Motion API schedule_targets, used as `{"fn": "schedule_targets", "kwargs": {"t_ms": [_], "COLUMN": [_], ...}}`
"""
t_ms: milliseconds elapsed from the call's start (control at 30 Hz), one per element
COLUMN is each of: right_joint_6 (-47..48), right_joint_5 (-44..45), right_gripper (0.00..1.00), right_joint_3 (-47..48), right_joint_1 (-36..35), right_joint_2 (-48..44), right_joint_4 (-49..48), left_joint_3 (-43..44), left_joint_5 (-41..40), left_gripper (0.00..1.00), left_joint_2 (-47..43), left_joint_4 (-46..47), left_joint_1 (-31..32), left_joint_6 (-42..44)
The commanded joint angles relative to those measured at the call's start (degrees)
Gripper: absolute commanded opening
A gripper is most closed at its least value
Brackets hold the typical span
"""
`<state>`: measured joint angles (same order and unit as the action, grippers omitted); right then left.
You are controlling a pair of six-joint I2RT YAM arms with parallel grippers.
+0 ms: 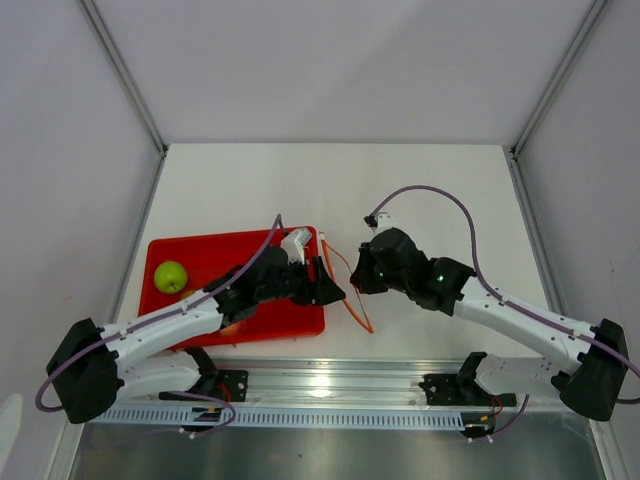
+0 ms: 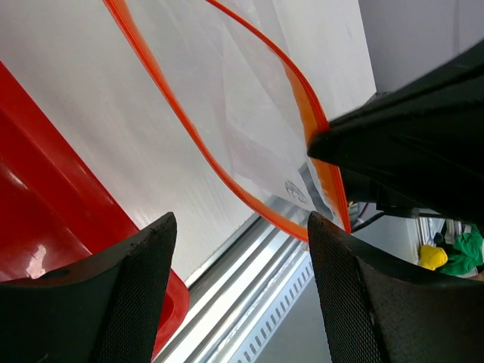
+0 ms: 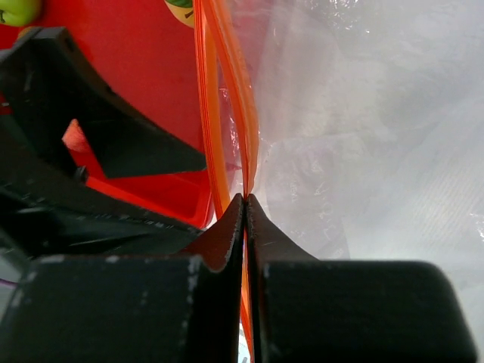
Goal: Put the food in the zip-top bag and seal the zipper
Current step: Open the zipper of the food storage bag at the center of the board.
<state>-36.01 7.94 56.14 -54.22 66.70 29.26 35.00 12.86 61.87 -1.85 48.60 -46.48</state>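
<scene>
The clear zip-top bag [image 3: 363,151] is held up over the white table just right of the red tray [image 1: 200,250]. Its orange zipper [image 1: 357,312] forms an open loop at the mouth, also seen in the left wrist view [image 2: 227,170]. My right gripper [image 3: 246,198] is shut on one zipper strip [image 3: 240,136] and shows in the top view [image 1: 358,280]. My left gripper [image 2: 242,219] is open and empty, just short of the bag mouth, at the tray's right edge [image 1: 335,292]. A green apple [image 1: 170,276] sits in the tray. A yellow fruit with a green mark [image 3: 181,7] peeks in the right wrist view. Another orange-red fruit shows partly beside the left arm.
The left arm [image 1: 200,310] lies across the tray. A metal rail [image 1: 330,385] runs along the near table edge, also visible below the bag in the left wrist view [image 2: 249,287]. White walls enclose the table on three sides.
</scene>
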Motion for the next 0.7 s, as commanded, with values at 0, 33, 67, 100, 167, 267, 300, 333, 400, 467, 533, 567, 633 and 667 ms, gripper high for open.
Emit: {"fn": "schedule_targets", "kwargs": {"t_ms": [0, 33, 67, 100, 167, 267, 300, 333, 400, 467, 533, 567, 633, 667], "right_joint_6": [-0.5, -0.5, -0.5, -0.5, -0.6, -0.5, -0.4, -0.4, -0.5, -0.6, -0.6, -0.6, -0.6, -0.6], "right_joint_5": [-0.6, -0.9, -0.9, -0.9, -0.7, 0.1, 0.4, 0.8, 1.6, 2.2, 3.0, 3.5, 5.8, 6.6], "right_gripper": [0.0, 0.0, 0.0, 0.0, 0.0, 0.0, 0.0, 0.0, 0.0, 0.0, 0.03, 0.07, 0.14, 0.16], "right_joint_3": [0.1, 0.0, 0.0, -0.1, -0.2, 0.1, 0.2, 0.3, 0.5, 0.8, 1.2, 1.4, 2.7, 3.3], "right_joint_1": [-0.5, -0.4, -0.4, -0.4, -0.4, -0.6, -0.7, -0.9, -1.2, -1.5, -1.9, -2.7, -3.6, -4.5], "right_joint_2": [-2.4, -2.4, -2.4, -2.5, -2.3, -1.7, -1.7, -1.5, -0.9, -0.2, 0.5, 1.3, 2.5, 3.6], "right_joint_4": [-1.0, -0.9, -1.0, -0.9, -0.8, -0.1, 0.1, 0.4, 0.7, 1.2, 1.3, 1.6, 2.9, 3.5], "left_joint_3": [2.6, 3.0, 3.1, 3.5, 3.8, 4.2, 4.2, 4.3, 4.3, 4.8, 5.3, 5.3, 5.4, 5.3], "left_joint_5": [-1.7, -1.7, -1.5, -1.4, -1.1, -1.0, -0.9, -0.9, -0.6, -0.4, 0.1, 0.3, 0.8, 0.8], "left_gripper": [0.72, 0.72, 0.7, 0.69, 0.61, 0.45, 0.36, 0.31, 0.21, 0.08, 0.01, 0.01, 0.01, 0.0], "left_joint_2": [2.1, 2.6, 3.1, 4.0, 4.8, 5.5, 5.5, 5.4, 5.3, 5.3, 5.2, 5.2, 4.8, 4.7], "left_joint_4": [4.6, 4.6, 4.7, 4.8, 5.4, 5.8, 5.9, 6.1, 6.2, 6.1, 6.0, 5.9, 5.9, 5.8], "left_joint_1": [0.5, 0.5, 0.5, 0.5, 0.5, 0.6, 0.5, 0.5, 0.5, 0.5, 0.5, 0.5, 0.6, 0.7], "left_joint_6": [0.3, 0.4, 0.5, 0.6, 0.7, 0.9, 0.9, 0.9, 0.9, 0.9, 0.7, 0.7, 0.7, 0.7]}}
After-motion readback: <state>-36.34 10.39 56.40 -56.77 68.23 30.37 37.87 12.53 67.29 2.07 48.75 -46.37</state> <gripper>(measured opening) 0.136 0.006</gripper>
